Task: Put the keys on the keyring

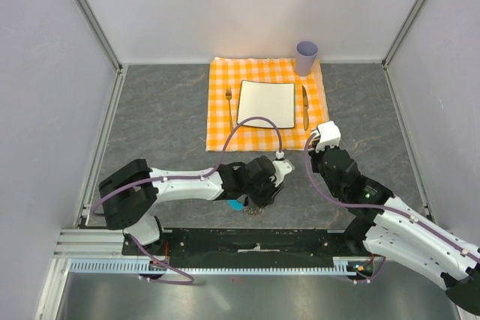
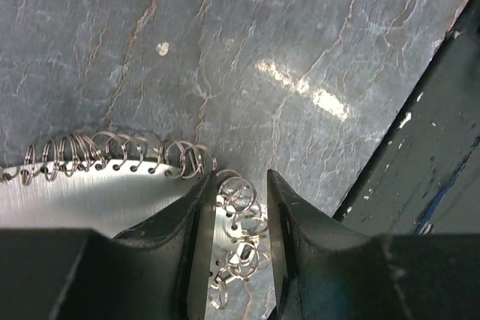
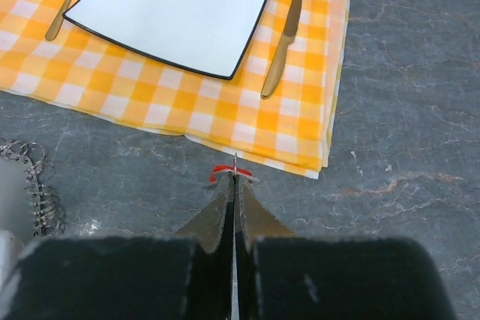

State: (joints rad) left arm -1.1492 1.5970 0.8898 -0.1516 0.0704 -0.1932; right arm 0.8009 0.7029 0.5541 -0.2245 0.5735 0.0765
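Observation:
The keyring (image 2: 238, 226) is a silvery plate edged with many small wire rings, lying on the grey table. In the top view it shows as metal bits (image 1: 256, 210) beside a blue tab (image 1: 237, 204). My left gripper (image 2: 238, 177) is low over it (image 1: 271, 185). Its jaws are part open over a cluster of rings that fills the narrow gap. My right gripper (image 3: 235, 179) is shut on the small red-headed key (image 3: 223, 171), with the thin blade sticking out of the tips. It hovers near the placemat's front edge (image 1: 315, 148). The keyring also shows at the left edge of the right wrist view (image 3: 30, 181).
An orange checked placemat (image 1: 219, 110) at the back holds a white square plate (image 1: 266, 103), a fork (image 1: 229, 106) and a knife (image 1: 305, 106). A lilac cup (image 1: 306, 57) stands at its far right corner. A black rail (image 2: 427, 148) runs along the near table edge.

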